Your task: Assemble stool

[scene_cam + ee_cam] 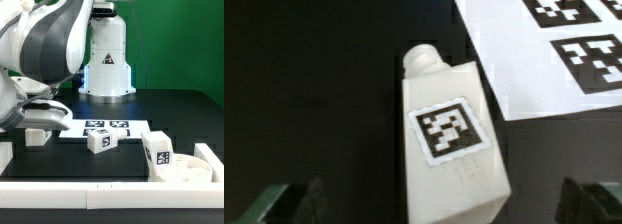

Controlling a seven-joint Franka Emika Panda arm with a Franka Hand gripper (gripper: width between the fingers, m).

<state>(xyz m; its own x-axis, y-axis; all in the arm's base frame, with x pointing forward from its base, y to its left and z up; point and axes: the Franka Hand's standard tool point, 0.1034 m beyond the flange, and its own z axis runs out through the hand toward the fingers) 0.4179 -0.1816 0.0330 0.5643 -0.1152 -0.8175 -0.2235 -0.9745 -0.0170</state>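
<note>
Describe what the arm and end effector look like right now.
The arm is glossy white with rounded dark grey joint sections. Its end effector has two dark, blocky fingers. No loose cables or markings show on it.

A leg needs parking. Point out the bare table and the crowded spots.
Free: black table behind the marker board, toward the robot base; also the strip between that board and the front rail. Crowded: around the upright leg and seat, exterior view's right.

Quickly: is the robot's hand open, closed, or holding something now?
Hand: open, holding nothing; its fingers flank the white plastic stool leg with a square black-and-white tag, not touching it.
</note>
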